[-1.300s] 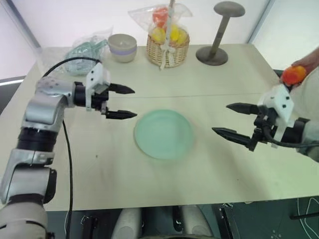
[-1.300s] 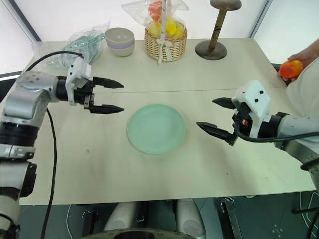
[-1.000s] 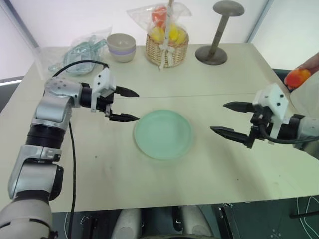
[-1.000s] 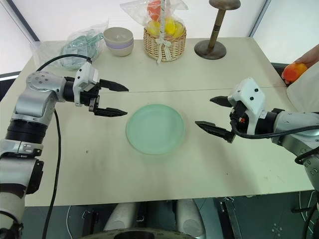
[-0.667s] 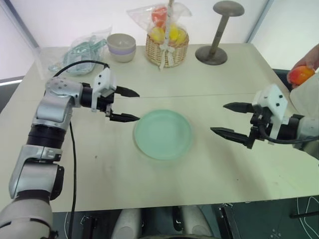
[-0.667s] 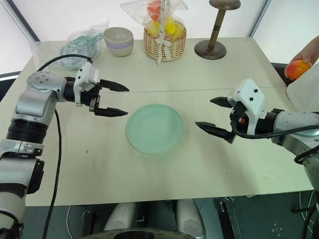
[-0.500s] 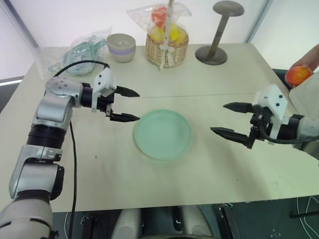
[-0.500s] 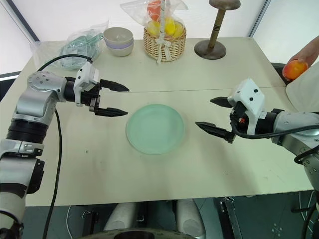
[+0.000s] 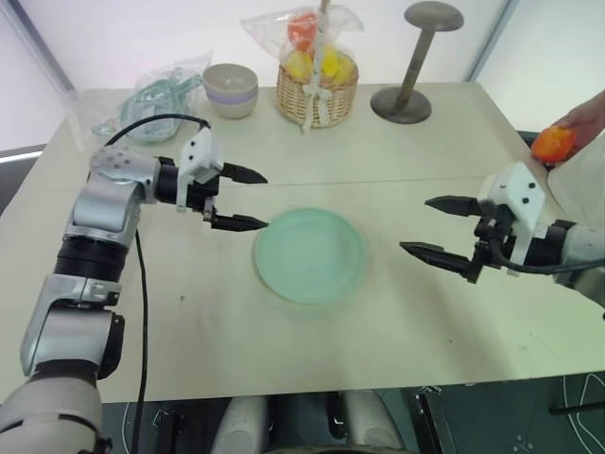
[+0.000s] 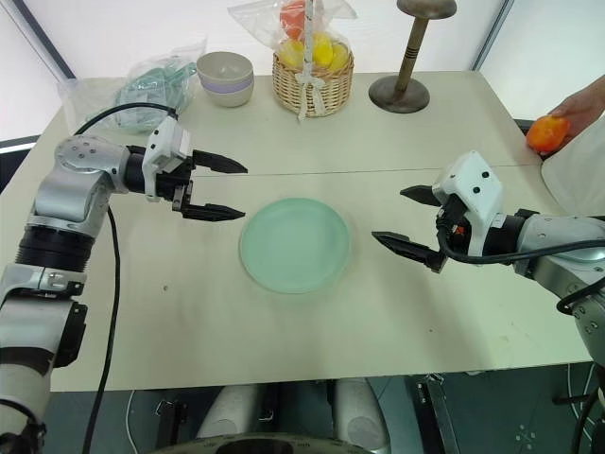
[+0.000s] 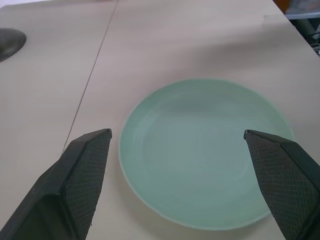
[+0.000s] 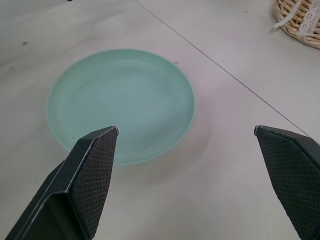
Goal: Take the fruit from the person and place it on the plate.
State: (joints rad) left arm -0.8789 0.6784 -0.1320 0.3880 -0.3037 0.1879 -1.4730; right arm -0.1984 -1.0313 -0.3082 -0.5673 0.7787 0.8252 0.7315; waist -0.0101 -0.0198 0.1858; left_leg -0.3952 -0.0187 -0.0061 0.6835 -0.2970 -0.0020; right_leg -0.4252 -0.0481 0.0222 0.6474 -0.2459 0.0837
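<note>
Both end effectors, left [image 9: 250,198] and right [image 9: 435,228], gape open flanking the empty plate [image 9: 309,255]; the person's hand [image 10: 581,102] holds the fruit [image 10: 546,133].

Pale mint-green round plate [image 9: 309,255] lies mid-table [image 9: 284,359], between left gripper [image 9: 251,199] and right gripper [image 9: 418,226], touching neither. Orange-red round fruit [image 9: 554,144] in person's hand [image 9: 584,119] past the table's right edge. Along the far edge, left to right: crumpled clear plastic bag [image 9: 151,96], small beige bowl [image 9: 232,90], woven wicker basket [image 9: 318,92], brown pedestal stand [image 9: 412,66].

Orange-red fruit [image 10: 546,133], pale mint-green plate [image 10: 294,245], black-fingered hands
</note>
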